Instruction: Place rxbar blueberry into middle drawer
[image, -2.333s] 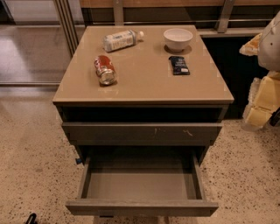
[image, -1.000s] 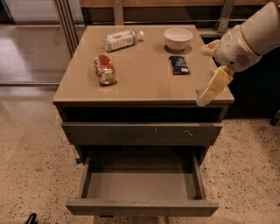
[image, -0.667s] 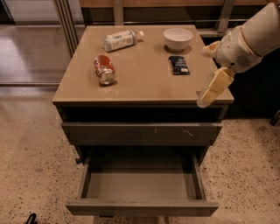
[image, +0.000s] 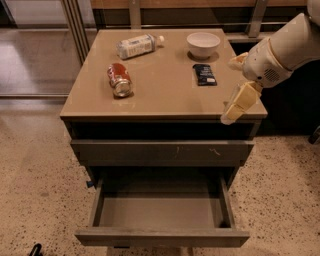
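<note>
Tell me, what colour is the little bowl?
The bowl is white, camera view. The gripper hangs beside a corner of the table.

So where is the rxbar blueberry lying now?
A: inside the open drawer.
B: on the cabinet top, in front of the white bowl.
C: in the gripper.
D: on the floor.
B: the rxbar blueberry lies on the cabinet top in front of the white bowl, while the gripper hangs at the top's right front corner, apart from it.

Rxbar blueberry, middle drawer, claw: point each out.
rxbar blueberry (image: 205, 74), camera view, centre of the wrapper.
middle drawer (image: 160, 210), camera view, bare tray floor.
claw (image: 230, 91), camera view, midway between its fingertips, over the right front corner of the tabletop (image: 165, 95).
</note>
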